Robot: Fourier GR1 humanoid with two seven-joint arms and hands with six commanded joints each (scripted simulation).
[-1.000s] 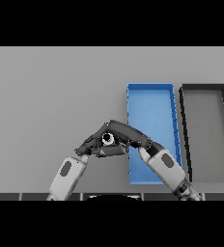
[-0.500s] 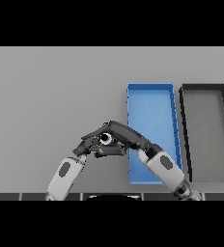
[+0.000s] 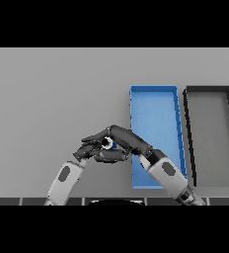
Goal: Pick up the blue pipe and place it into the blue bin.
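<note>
On the flat grey surface (image 3: 47, 99), both robot hands meet just left of the long blue rectangular bin (image 3: 153, 113). The right robot hand (image 3: 124, 140) reaches in from about 4 o'clock, its dark fingers curled over the short blue pipe (image 3: 110, 144), of which only a pale round end and a sliver of blue show. The left robot hand (image 3: 89, 149), coming from 7 o'clock, curls against the same pipe. A dark grey rectangular bin (image 3: 210, 131) sits at 3 o'clock beside the blue one.
</note>
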